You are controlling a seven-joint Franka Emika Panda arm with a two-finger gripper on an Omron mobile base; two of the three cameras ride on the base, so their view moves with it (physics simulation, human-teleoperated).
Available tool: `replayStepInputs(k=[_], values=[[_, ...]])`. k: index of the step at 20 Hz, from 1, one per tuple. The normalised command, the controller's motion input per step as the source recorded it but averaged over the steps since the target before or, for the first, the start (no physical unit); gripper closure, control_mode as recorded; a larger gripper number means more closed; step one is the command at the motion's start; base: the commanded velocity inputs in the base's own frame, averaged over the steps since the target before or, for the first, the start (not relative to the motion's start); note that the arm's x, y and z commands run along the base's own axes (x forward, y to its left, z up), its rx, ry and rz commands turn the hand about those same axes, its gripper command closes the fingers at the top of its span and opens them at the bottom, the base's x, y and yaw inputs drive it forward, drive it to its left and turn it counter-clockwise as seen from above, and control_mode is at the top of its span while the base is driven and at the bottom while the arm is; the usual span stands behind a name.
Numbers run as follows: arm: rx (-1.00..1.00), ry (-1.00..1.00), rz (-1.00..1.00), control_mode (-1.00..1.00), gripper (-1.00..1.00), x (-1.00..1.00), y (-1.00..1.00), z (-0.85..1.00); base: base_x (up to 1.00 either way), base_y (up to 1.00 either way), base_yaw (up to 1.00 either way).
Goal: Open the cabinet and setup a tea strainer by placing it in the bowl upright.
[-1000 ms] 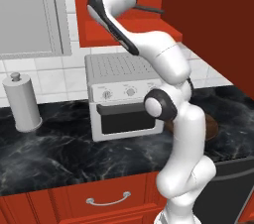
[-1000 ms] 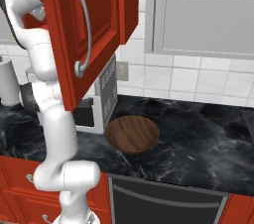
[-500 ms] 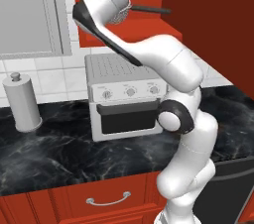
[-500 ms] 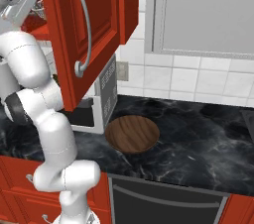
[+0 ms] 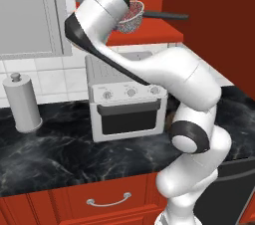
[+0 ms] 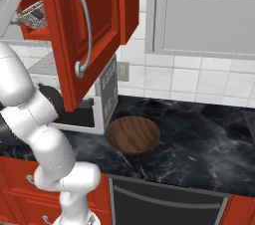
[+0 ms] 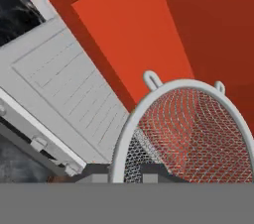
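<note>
My gripper (image 7: 134, 171), jaws pinched narrow on the rim, holds one tea strainer (image 7: 193, 134): silver wire mesh, rounded basket, grey metal rim with two small loops, raised before the open red cabinet (image 6: 92, 25). Below: one toaster oven (image 5: 127, 99) at the counter's back edge, and one dark wooden bowl (image 6: 132, 135) near its front edge.

We cannot see the gripper's fingertips: the arm's own body hides them in the left base view. The tea strainer (image 7: 191, 134) is cut off at the hand view's right and bottom edges. The cabinet (image 6: 94, 30) door hides part of the toaster oven (image 6: 107, 94) in the right base view.
</note>
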Motion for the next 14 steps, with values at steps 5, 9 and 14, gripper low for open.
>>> replayStepInputs(k=[5, 9, 14], values=[[-0.23, 0.08, -0.11, -1.00, 1.00, -0.95, -0.48, -0.29, 0.00, 0.00, 0.00], [-0.20, 0.15, -0.14, -1.00, 1.00, -0.98, -0.36, -0.42, 0.00, 0.00, 0.00], [-0.07, 0.15, -0.22, -1.00, 1.00, -0.86, -0.57, -0.40, 0.00, 0.00, 0.00]])
